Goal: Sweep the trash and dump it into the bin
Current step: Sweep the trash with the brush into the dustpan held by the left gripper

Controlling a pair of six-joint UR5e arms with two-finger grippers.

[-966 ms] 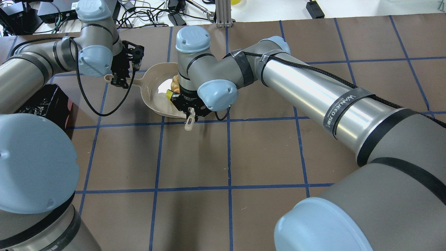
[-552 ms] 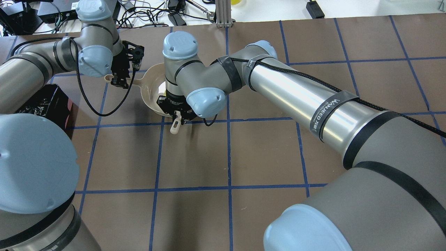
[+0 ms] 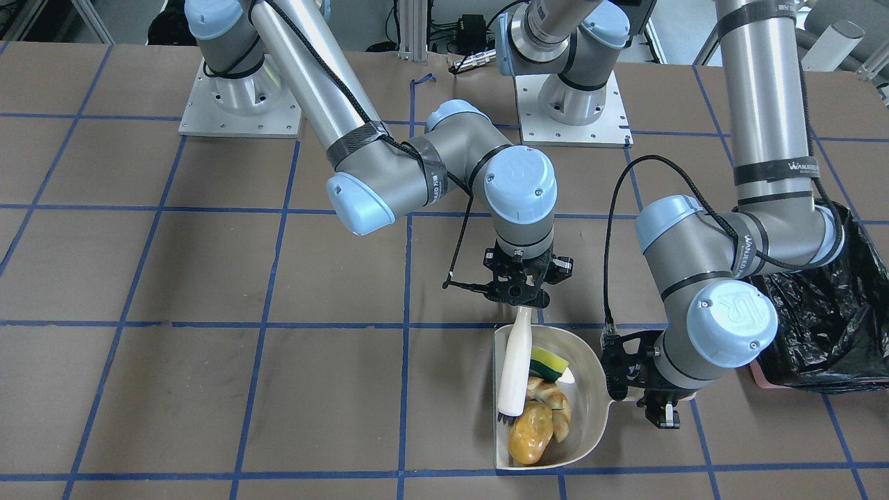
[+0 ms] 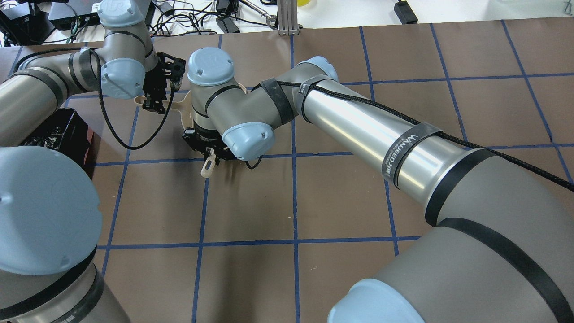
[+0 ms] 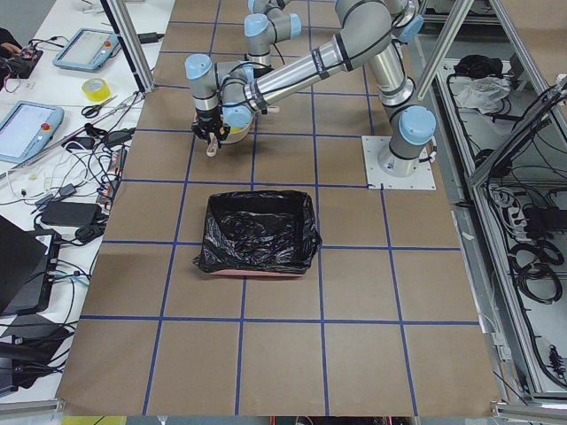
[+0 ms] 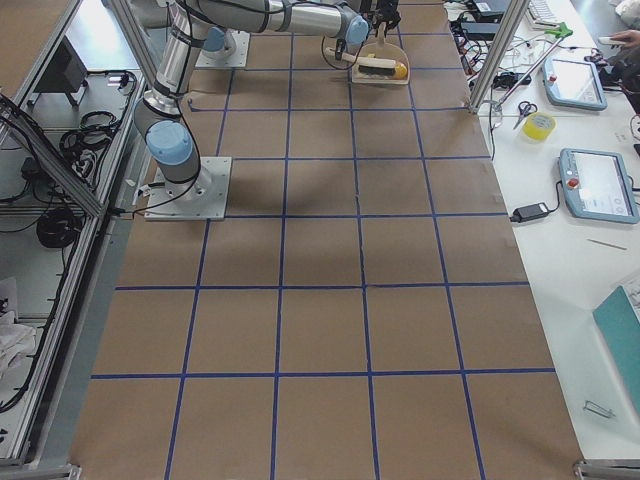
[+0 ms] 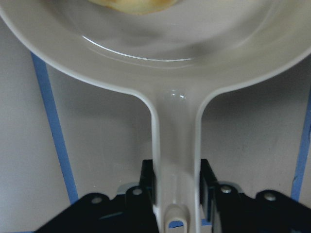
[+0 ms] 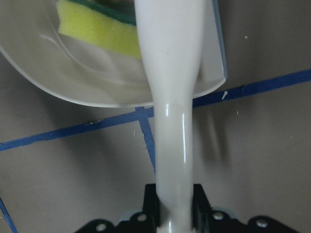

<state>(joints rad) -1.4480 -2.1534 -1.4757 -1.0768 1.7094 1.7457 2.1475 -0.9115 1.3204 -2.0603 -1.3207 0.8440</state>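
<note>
The beige dustpan [image 3: 587, 389] lies on the table and holds the trash: a golden-brown lump [image 3: 530, 433], a pale-and-brown bread roll [image 3: 553, 405] and a yellow sponge with a green side [image 3: 549, 362]. My left gripper [image 3: 656, 404] is shut on the dustpan handle [image 7: 175, 145]. My right gripper [image 3: 519, 295] is shut on a white brush [image 3: 515, 368] whose bristle end rests inside the pan beside the lump. The sponge [image 8: 97, 31] lies just left of the brush in the right wrist view. The bin [image 3: 826, 312], lined with a black bag, stands beside my left arm.
The brown table carries a grid of blue tape lines [image 3: 406, 326]. The arm base plates [image 3: 239, 104] are at the robot's side. In the overhead view my right arm covers the dustpan, and the bin [image 4: 63, 132] shows at the left edge. Cables lie beyond the far edge.
My right gripper has moved left in the overhead view, carrying the brush across the dustpan's open side. The left gripper and the dustpan have stayed in place.
</note>
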